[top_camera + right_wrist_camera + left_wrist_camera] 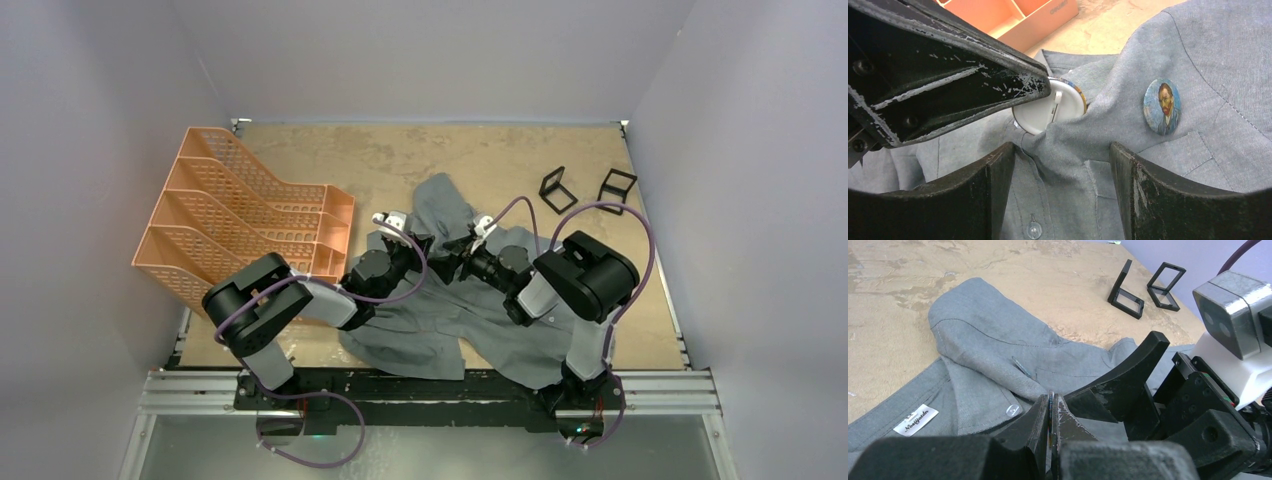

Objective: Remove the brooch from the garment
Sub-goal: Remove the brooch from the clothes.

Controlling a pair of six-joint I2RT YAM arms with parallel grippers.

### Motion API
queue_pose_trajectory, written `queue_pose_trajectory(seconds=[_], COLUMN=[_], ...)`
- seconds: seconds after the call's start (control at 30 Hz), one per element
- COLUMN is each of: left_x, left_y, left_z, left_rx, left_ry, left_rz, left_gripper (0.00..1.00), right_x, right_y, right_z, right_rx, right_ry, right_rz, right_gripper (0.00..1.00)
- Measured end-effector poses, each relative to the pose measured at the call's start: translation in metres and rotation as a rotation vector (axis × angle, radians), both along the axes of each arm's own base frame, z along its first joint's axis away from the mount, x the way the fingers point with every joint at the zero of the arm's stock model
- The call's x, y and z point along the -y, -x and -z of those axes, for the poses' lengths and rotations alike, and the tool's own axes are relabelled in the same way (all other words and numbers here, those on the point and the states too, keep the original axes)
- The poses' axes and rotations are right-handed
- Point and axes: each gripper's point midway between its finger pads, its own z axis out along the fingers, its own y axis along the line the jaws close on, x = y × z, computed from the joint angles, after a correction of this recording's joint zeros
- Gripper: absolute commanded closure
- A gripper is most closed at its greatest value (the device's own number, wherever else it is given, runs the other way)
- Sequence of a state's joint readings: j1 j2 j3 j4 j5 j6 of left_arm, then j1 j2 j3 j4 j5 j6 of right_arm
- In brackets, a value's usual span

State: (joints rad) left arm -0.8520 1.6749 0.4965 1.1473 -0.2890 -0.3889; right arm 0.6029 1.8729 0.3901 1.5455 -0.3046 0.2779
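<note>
The garment is a grey button-up shirt lying crumpled between both arms. My left gripper is shut on the rim of a round brooch, whose white back and pin show in the right wrist view. Shirt cloth is drawn up in a taut fold to that brooch. My right gripper stands open, its fingers either side of this fold without touching it. A second brooch with a painted portrait sits flat on the shirt to the right. In the top view both grippers meet over the shirt's middle.
An orange file organiser stands at the left, close to the left arm. Two black frame stands sit at the back right. A pale button and a white label show on the shirt.
</note>
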Motion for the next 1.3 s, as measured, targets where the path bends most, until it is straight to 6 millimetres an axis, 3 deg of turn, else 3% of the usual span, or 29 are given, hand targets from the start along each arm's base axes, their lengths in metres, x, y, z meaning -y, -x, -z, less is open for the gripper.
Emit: queue_pose_trajectory(seconds=[0.83, 0.9, 1.1, 1.3], left_x=[0.0042, 0.0041, 0.0046, 0.0034], left_y=[0.005, 0.0051, 0.0056, 0.0075], left_z=[-0.0019, -0.0015, -0.0013, 0.0008], left_rx=[-0.032, -0.036, -0.045, -0.059], left_ry=[0.066, 0.069, 0.081, 0.097], left_rz=[0.021, 0.021, 0.021, 0.02], left_gripper=[1.0, 1.0, 1.0, 1.0], right_x=[-0.0051, -0.005, -0.0051, -0.0053], right_y=[-0.0051, -0.005, -0.005, -0.0051], right_z=[-0.0041, -0.0039, -0.0035, -0.0032], right_rx=[0.034, 0.034, 0.033, 0.029], right_ry=[0.009, 0.01, 0.011, 0.011], right_rz=[-0.007, -0.008, -0.008, -0.008], right_gripper=[0.5, 0.49, 0.35, 0.31])
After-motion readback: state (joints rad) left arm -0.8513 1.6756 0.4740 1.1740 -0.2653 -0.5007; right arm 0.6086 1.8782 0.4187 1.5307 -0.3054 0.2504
